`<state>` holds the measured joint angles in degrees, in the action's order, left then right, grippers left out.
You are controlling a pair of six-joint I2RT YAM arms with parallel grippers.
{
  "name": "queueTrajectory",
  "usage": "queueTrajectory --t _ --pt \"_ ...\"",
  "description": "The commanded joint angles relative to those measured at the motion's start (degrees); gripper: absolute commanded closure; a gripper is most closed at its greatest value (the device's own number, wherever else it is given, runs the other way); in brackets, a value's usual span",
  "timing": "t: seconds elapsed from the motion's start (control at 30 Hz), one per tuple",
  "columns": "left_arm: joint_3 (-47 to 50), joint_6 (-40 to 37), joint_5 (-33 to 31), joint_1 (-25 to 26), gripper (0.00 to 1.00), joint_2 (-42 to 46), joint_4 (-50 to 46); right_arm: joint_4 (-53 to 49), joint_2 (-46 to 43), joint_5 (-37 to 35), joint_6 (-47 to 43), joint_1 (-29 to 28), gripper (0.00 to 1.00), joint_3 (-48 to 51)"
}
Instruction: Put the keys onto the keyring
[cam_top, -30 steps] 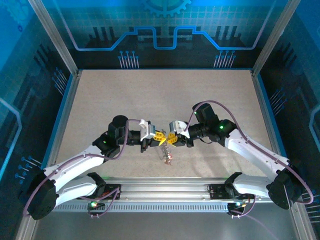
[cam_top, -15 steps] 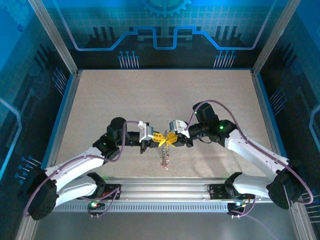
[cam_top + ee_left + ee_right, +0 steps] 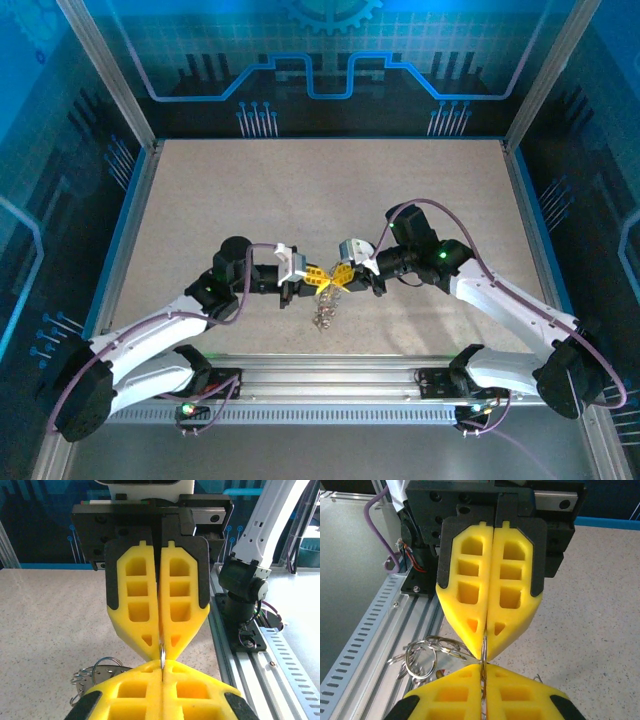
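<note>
Keyring (image 3: pixel 323 303): hangs above the table (image 3: pixel 220 200), between the arms. Left gripper (image 3: pixel 311 273) and right gripper (image 3: pixel 341 275): tip to tip, each clenched on its rim. Step, as judged: steadying the ring for threading. Next move probably calls for one gripper to release and fetch a key.

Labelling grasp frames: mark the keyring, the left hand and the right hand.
keyring (image 3: pixel 431 645), right wrist view, overlapping silver loops at lower left.
left hand (image 3: pixel 318 274), top external view, midway between its yellow fingertips.
right hand (image 3: pixel 336 275), top external view, midway between its yellow fingertips.
</note>
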<state>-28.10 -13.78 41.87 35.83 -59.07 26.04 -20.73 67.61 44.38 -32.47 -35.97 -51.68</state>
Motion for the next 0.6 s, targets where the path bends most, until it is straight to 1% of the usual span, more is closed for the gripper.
queueTrajectory --t 0.0,0.07,0.1,0.17,0.23,0.3,0.37,0.43,0.5,0.57 --pt "1.1 0.0 -1.1 0.0 1.00 2.6 4.4 1.6 -0.2 1.1 1.4 -0.5 0.95 -0.4" --pt "1.2 0.1 -1.3 -0.1 1.00 3.4 3.9 1.2 0.1 0.3 1.1 -0.7 1.00 -0.4" --pt "1.2 -0.1 -1.3 0.0 1.00 3.8 3.2 0.8 0.2 -0.2 1.0 -0.9 1.00 -0.5" --pt "1.1 -0.1 -1.7 -0.1 0.88 4.5 2.0 -0.4 0.4 -1.3 0.3 -1.1 1.00 -1.0" --pt "1.0 -0.6 -2.0 0.0 0.83 5.2 -0.3 -1.9 0.4 -2.4 -0.5 -1.4 1.00 -1.8" --pt "-0.5 -2.7 -2.1 0.0 0.82 5.6 -6.2 -3.4 0.4 -4.0 -1.1 -1.8 1.00 -2.8" --pt "-3.9 -6.7 -2.4 0.0 0.84 4.7 -16.4 -5.8 0.8 -6.1 -2.3 -2.4 1.00 -4.3" --pt "-6.8 -9.9 -2.6 0.1 0.86 3.4 -24.3 -8.4 1.4 -6.7 -3.5 -2.9 1.00 -5.9" --pt "-8.0 -11.2 -2.2 0.1 0.85 2.4 -27.8 -9.2 2.0 -8.2 -3.1 -3.5 1.00 -7.2" --pt "-7.9 -11.1 -1.3 0.1 0.82 2.2 -27.6 -9.9 2.5 -9.8 -2.9 -3.8 1.00 -8.0"
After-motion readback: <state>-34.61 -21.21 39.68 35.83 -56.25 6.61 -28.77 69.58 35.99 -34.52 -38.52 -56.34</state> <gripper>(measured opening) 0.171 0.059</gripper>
